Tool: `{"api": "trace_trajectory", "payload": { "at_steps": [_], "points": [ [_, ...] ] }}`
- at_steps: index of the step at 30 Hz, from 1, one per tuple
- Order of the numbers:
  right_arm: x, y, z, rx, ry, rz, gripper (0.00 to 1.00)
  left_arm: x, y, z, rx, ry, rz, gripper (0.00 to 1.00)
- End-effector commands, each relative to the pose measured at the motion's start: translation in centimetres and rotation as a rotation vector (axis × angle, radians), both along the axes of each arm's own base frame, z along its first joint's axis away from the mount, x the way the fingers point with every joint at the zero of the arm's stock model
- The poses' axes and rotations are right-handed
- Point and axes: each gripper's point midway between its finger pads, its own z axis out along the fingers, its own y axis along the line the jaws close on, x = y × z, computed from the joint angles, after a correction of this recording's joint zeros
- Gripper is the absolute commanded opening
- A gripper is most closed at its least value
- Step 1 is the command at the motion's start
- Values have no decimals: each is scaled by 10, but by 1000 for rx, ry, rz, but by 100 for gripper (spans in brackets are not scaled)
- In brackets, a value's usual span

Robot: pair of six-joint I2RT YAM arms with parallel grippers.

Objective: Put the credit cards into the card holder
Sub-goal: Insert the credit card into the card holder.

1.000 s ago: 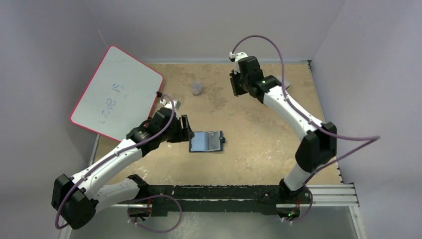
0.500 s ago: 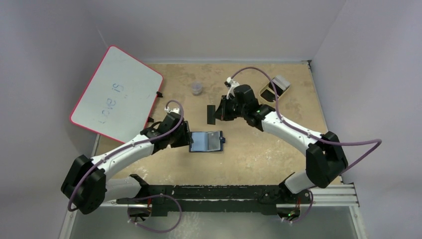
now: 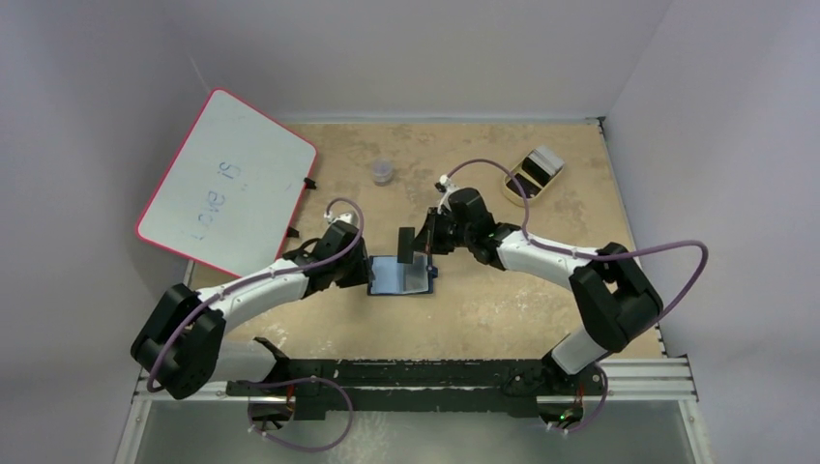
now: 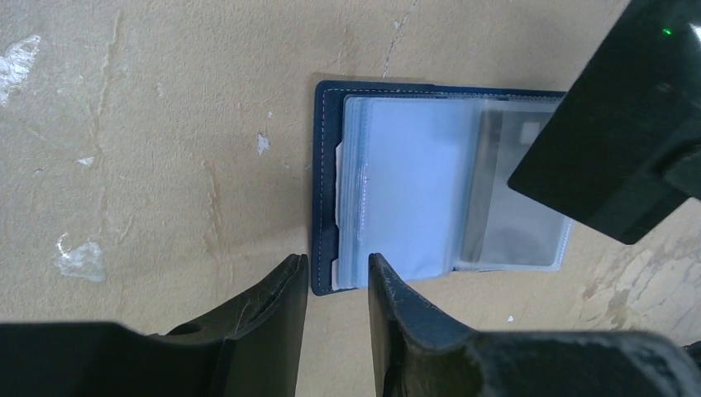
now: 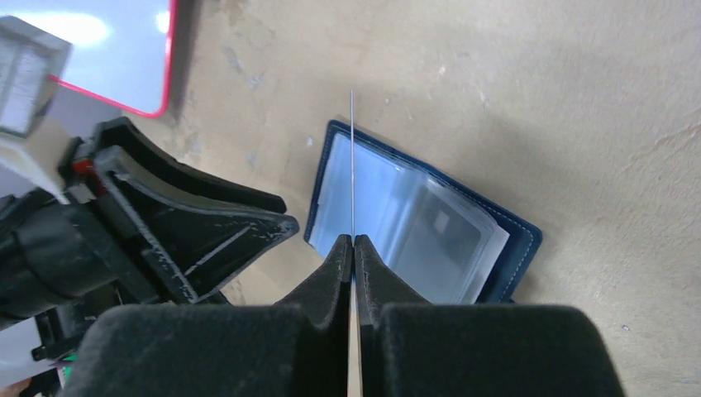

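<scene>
The card holder (image 3: 401, 276) lies open on the tan table, navy with clear sleeves (image 4: 413, 190). My right gripper (image 5: 353, 240) is shut on a dark credit card (image 3: 406, 244), held upright just above the holder's middle. That card shows edge-on (image 5: 352, 157) in the right wrist view and as a black slab (image 4: 612, 157) in the left wrist view. My left gripper (image 4: 337, 281) sits at the holder's near-left corner (image 4: 324, 277), jaws narrowly apart around that corner. A pale grey-white credit card (image 3: 547, 158) rests at the far end of a tan tray.
The tan tray (image 3: 515, 184) stands at the back right. A pink-edged whiteboard (image 3: 227, 179) leans at the back left. A small clear jar (image 3: 383, 172) sits at the back centre. The walls close in on three sides.
My right arm swung from the back of the table down to the holder, carrying the dark card. My left gripper came down to the holder's corner and its jaws narrowed.
</scene>
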Motion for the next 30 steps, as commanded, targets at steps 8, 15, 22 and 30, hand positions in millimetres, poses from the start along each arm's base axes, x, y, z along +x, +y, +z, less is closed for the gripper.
{"api": "trace_trajectory", "payload": {
  "at_steps": [8,15,22,30],
  "points": [
    [-5,6,-22,47,45,-16,0,5,1,-18,16,7,16,27],
    [-8,4,-37,52,80,-33,0,1,2,-25,5,24,32,23],
    [-19,5,-51,69,130,-24,0,-1,4,-29,16,34,36,20],
    [-27,1,-55,60,159,-32,0,-4,6,-32,16,43,48,16]
  ]
}}
